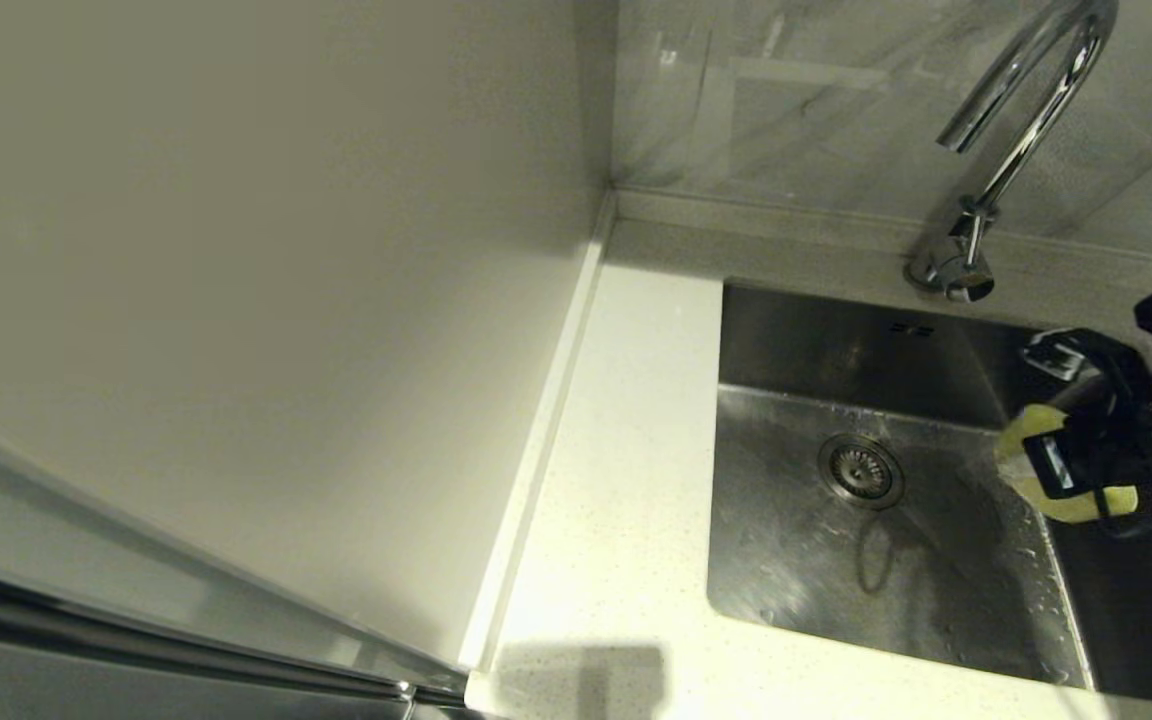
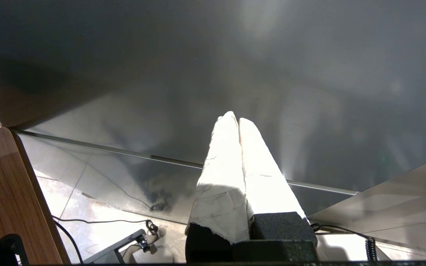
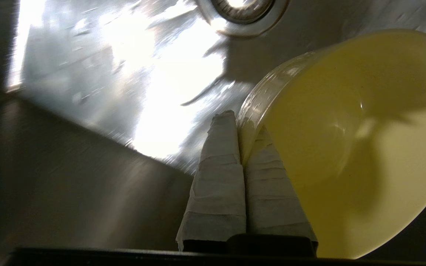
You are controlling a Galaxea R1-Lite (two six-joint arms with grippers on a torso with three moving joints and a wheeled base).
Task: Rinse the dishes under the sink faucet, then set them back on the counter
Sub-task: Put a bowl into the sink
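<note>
Right gripper [image 3: 240, 129] clamped on yellow bowl's [image 3: 346, 147] rim, bowl tilted above the sink [image 1: 896, 570] floor, beside the drain strainer [image 1: 861, 470]; left gripper [image 2: 237, 123] closed, empty, away from sink.

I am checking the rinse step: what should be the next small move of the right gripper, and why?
Probably lower the yellow bowl to the sink floor and let go. The right gripper is shut on its rim, low at the sink's right side, and the sink floor is close below.
</note>
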